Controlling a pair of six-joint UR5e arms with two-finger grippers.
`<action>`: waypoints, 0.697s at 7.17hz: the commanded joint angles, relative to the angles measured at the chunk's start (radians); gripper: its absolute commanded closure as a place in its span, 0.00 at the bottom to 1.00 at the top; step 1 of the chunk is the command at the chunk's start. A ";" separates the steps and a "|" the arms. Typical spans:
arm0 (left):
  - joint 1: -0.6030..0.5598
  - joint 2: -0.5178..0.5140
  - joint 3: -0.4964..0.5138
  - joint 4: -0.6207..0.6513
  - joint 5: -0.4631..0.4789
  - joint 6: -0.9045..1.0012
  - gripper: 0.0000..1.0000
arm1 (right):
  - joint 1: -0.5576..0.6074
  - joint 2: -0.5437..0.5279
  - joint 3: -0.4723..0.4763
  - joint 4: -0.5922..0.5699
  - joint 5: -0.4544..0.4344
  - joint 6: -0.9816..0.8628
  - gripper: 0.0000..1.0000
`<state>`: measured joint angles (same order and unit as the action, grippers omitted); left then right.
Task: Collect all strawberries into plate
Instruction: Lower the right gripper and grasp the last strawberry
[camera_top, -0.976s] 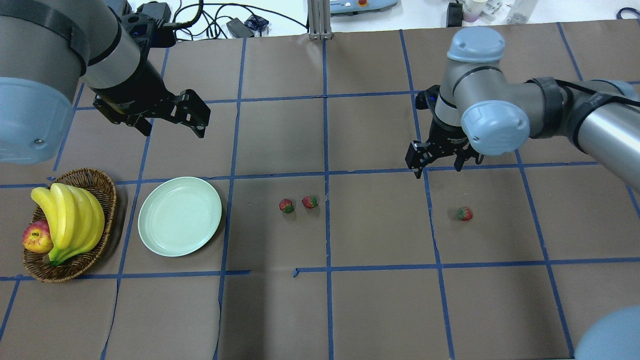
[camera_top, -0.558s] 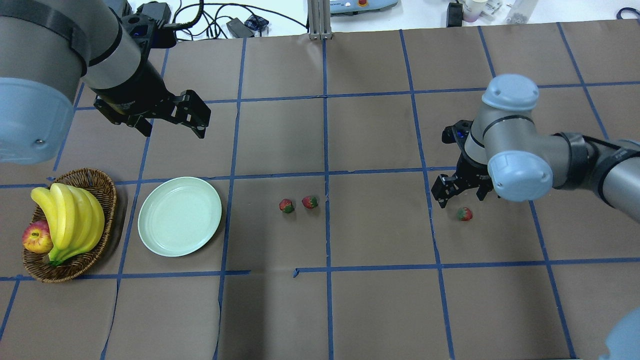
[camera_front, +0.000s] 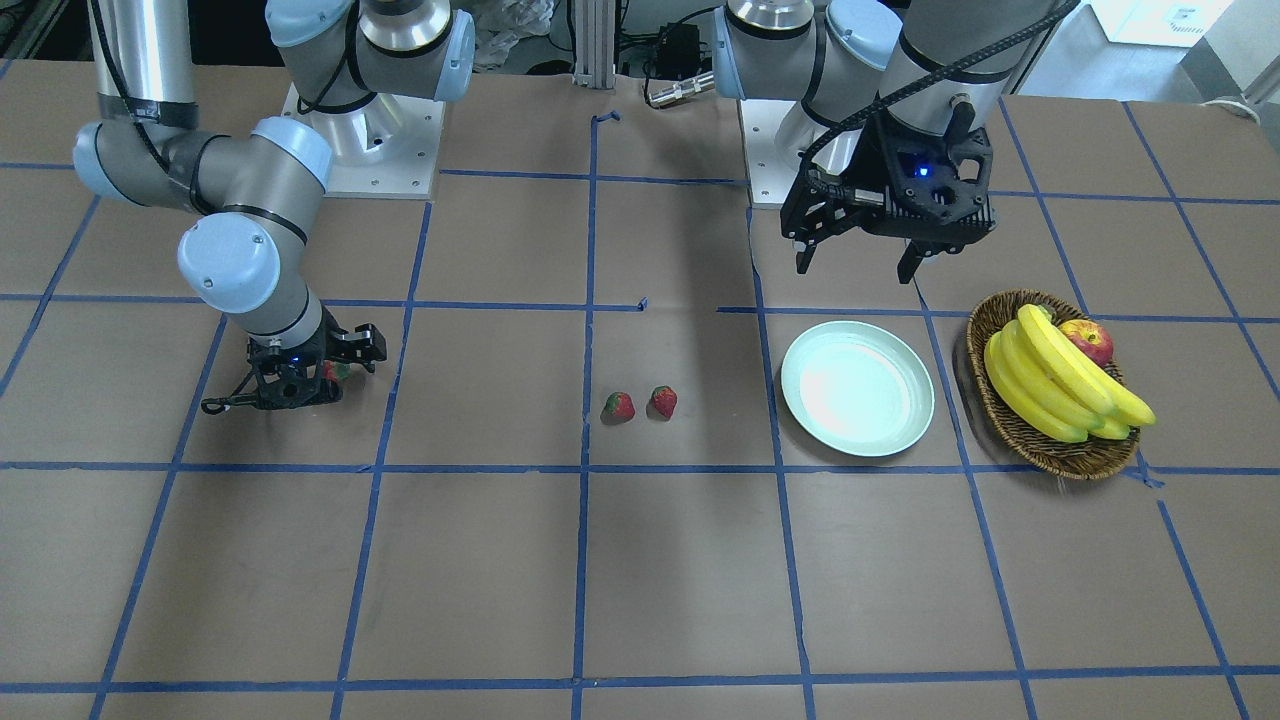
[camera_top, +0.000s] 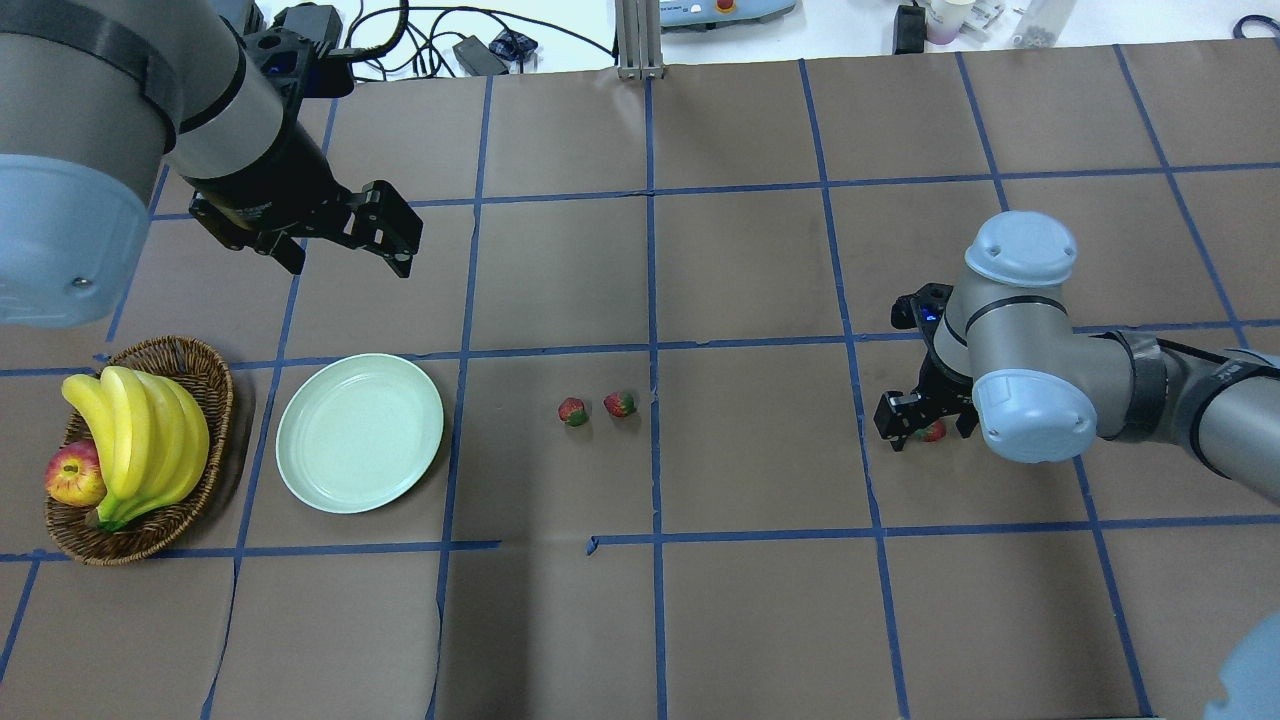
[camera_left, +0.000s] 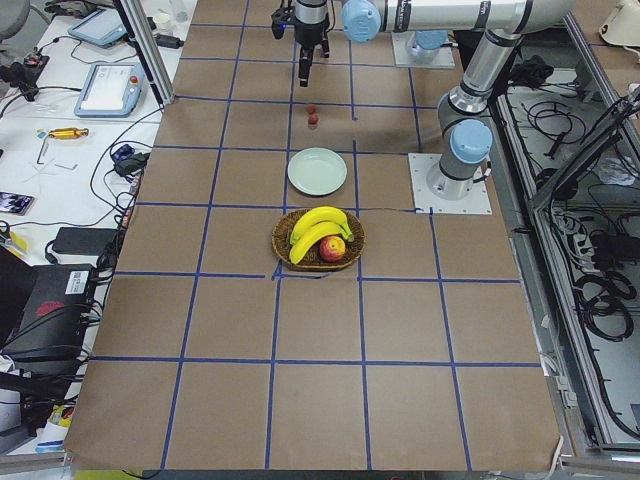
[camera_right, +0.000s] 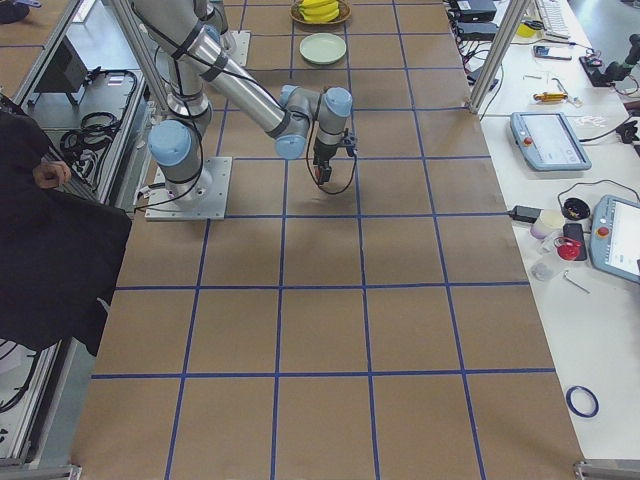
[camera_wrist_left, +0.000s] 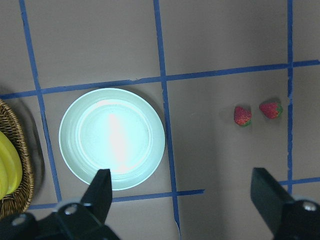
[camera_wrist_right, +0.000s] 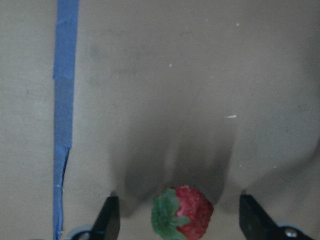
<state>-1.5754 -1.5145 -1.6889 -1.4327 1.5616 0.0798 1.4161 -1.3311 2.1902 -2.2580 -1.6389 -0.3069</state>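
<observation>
Two strawberries (camera_top: 573, 411) (camera_top: 620, 404) lie side by side at mid-table, right of the pale green plate (camera_top: 360, 432), which holds nothing. A third strawberry (camera_wrist_right: 182, 212) lies far right, on the paper between the fingers of my right gripper (camera_top: 925, 425). That gripper is open and low over it, one finger on each side, not touching it. My left gripper (camera_top: 347, 262) hangs open and empty above the table behind the plate. Its wrist view looks down on the plate (camera_wrist_left: 111, 138) and the strawberry pair (camera_wrist_left: 242, 116).
A wicker basket (camera_top: 215, 380) with bananas (camera_top: 140, 440) and an apple (camera_top: 75, 475) stands left of the plate. Brown paper with blue tape lines covers the table. Cables and devices lie beyond the far edge.
My right arm has swung toward the near side and come down, bringing its open gripper over the far-right strawberry. The left arm and the other objects have not moved.
</observation>
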 joint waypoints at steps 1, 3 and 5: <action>0.000 0.000 0.000 0.000 0.000 0.000 0.00 | 0.000 0.000 0.000 0.005 -0.037 -0.003 0.65; 0.000 -0.001 0.000 0.001 0.000 0.000 0.00 | 0.006 -0.003 -0.007 0.000 -0.053 -0.004 0.94; 0.000 -0.001 0.000 0.002 0.000 0.000 0.00 | 0.026 -0.005 -0.035 0.003 -0.052 -0.003 0.96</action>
<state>-1.5754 -1.5154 -1.6889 -1.4314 1.5615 0.0797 1.4287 -1.3358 2.1696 -2.2569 -1.6882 -0.3104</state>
